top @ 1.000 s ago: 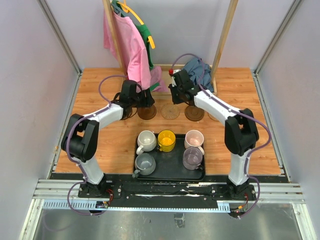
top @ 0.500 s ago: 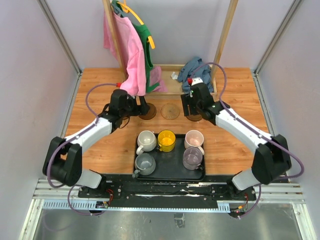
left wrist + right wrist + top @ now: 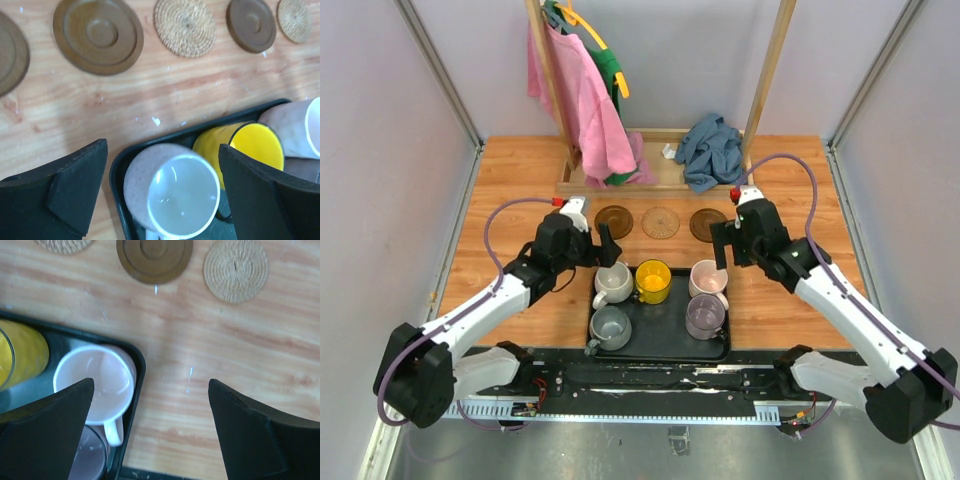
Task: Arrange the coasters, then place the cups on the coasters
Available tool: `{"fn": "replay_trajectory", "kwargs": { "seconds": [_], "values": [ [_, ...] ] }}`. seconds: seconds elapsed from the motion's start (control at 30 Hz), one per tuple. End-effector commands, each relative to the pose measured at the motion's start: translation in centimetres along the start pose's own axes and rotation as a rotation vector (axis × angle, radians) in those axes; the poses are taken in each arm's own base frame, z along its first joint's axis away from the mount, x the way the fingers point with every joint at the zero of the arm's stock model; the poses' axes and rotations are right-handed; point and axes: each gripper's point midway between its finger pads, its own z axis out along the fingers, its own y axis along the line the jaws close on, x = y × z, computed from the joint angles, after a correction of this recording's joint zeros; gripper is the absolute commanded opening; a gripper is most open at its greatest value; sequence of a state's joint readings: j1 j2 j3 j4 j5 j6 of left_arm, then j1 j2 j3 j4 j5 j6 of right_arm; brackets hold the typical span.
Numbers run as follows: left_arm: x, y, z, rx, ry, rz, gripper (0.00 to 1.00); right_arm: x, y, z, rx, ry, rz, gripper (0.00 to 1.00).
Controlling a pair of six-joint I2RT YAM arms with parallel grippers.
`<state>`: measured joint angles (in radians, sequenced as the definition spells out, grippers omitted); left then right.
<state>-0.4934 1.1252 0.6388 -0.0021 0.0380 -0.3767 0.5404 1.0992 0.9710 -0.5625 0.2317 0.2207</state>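
Spread wide: left tool [image 3: 162, 147]; right tool [image 3: 150, 390]

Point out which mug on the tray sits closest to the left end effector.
The off-white mug, at the black tray's far-left corner: the left wrist view shows it framed by the open left end effector. The yellow mug is beside it.

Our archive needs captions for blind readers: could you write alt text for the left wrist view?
The left gripper, open, hovers over an off-white ceramic mug standing beside a yellow ceramic mug in a black rectangular tray. Beyond the tray, five round coasters, three dark brown and two woven tan, lie in a row on the wooden table.
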Motion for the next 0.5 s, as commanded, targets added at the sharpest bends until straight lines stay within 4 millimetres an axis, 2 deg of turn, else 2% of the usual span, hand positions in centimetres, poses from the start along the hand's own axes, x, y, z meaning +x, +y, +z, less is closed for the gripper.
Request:
{"fn": "replay_trajectory", "kwargs": {
  "seconds": [0.0,0.17,0.3,0.47],
  "values": [
    [3.0,1.0,-1.1,-0.031,0.055,-0.039,0.96,3.9,-0.1,-2.1,-0.029,0.094,0.057,0.99],
    [4.7,1.6,-2.0,-0.039,0.066,-0.068,0.96,6.6,0.4,-3.3,-0.078,0.131,0.088,0.95],
    [5.3,1.7,-2.4,-0.034,0.067,-0.091,0.96,8.8,0.9,-3.4,-0.098,0.182,0.108,0.82],
    [5.6,1.3,-2.7,-0.01,0.067,-0.102,0.96,10.6,1.6,-3.7,-0.114,0.215,0.133,0.64]
  ]
}}
